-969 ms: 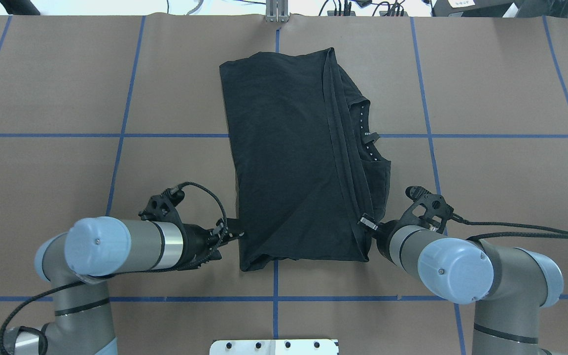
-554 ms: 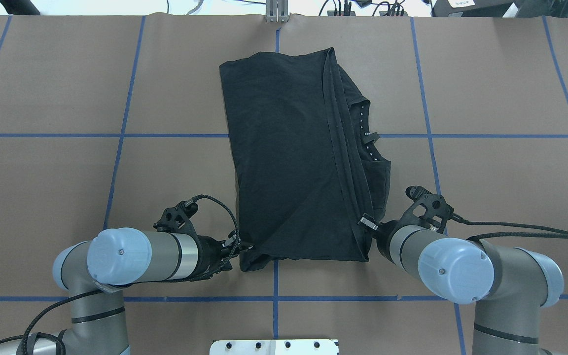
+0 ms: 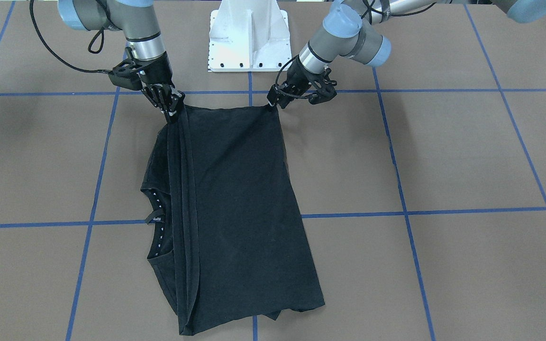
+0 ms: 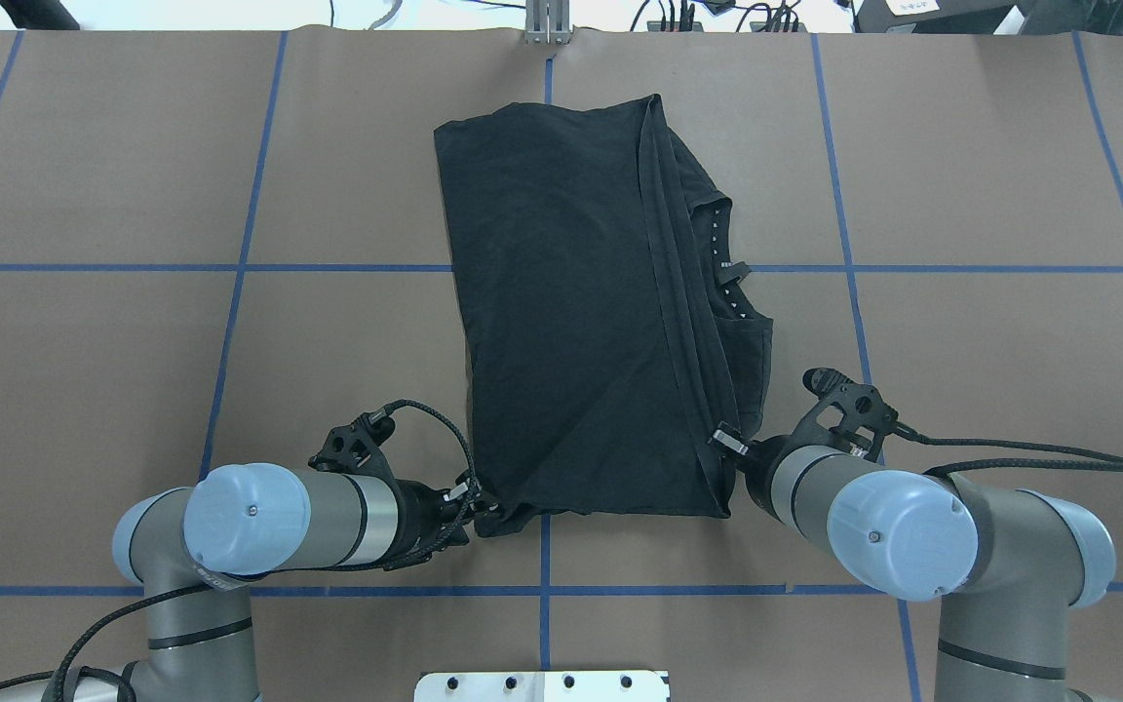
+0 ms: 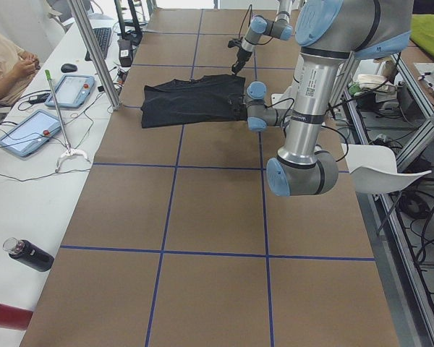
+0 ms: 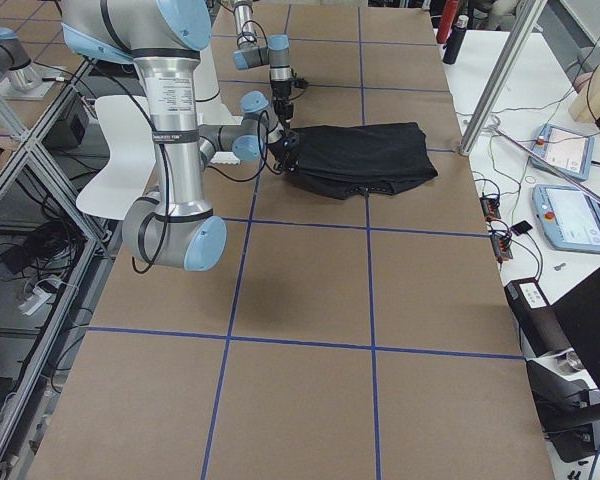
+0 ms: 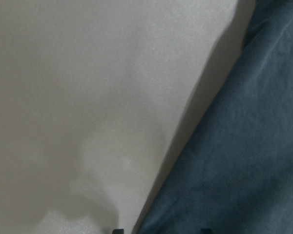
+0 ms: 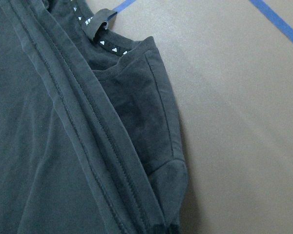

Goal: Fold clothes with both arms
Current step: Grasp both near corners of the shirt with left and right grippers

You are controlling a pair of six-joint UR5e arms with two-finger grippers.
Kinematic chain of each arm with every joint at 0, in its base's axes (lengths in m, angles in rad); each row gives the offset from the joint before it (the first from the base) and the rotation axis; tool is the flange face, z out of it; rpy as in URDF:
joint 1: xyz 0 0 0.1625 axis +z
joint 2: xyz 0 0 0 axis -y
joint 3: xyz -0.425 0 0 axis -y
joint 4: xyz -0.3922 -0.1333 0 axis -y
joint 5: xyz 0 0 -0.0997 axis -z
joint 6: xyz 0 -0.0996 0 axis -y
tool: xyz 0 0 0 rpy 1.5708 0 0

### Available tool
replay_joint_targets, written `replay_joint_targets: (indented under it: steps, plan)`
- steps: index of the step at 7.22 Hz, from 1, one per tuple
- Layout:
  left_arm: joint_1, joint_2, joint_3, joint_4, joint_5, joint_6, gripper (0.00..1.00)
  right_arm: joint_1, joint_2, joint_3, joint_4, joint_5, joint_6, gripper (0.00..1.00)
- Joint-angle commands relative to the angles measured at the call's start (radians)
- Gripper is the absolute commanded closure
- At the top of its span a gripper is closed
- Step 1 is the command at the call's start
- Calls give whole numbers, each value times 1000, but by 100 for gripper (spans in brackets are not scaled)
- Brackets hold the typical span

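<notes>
The black T-shirt (image 4: 571, 312) lies folded lengthwise in the table's middle, plain side up, with its collar (image 4: 722, 253) showing at the right edge. My left gripper (image 4: 479, 502) sits low at the shirt's near left corner. In the left wrist view its fingertips (image 7: 118, 230) stand apart, and the cloth edge (image 7: 234, 161) runs between them. My right gripper (image 4: 727, 444) is shut on the near right corner, where the folded hems (image 8: 88, 141) bunch together. In the front-facing view both grippers, left (image 3: 273, 102) and right (image 3: 171, 111), meet the shirt's (image 3: 235, 203) edge nearest the robot.
The white pedestal base (image 3: 249, 35) stands just behind the shirt's near edge. Blue tape lines (image 4: 240, 268) cross the brown table. Side benches hold tablets (image 5: 25, 134) and bottles (image 5: 27, 254); a person's arm (image 5: 7, 65) rests at one. A metal post (image 5: 94, 50) rises at the far edge.
My left arm has swung in toward the robot and to the right, bringing its gripper down to the shirt's near left corner. The right arm and the shirt have stayed put.
</notes>
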Motion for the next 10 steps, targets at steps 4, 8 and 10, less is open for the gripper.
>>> replay_joint_targets:
  steps: [4,8,10]
  plan:
    - [2,-10,6,1,0,-15,69,2,-20,29,0,0,0,100]
    - [4,-10,6,1,-1,-15,76,0,-19,29,0,2,-2,100]
    - [4,-10,6,1,-1,-15,63,0,-19,29,2,2,0,100]
